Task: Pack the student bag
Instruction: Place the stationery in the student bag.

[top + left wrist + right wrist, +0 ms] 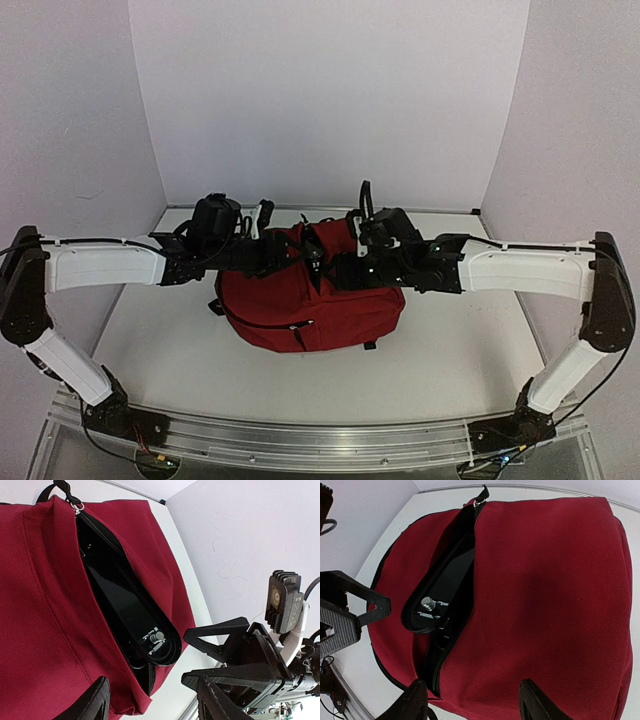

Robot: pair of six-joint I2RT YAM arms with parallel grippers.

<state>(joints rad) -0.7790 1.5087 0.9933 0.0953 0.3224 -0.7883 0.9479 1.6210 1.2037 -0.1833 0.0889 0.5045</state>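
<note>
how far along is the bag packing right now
Done: a flat black item with a metal knob lies in the open compartment of the student bag, its knob end poking out. In hand: nothing; left gripper and right gripper hover open above the bag. Left: likely nudging that end inside and closing the zipper.

No word, brand, number or sign can be read in any of the three views; the student bag (550,580) shows only plain dark red cloth on the faces turned to the cameras. Any marking there may be on the arms' housings is too small or too blurred to tell.
</note>
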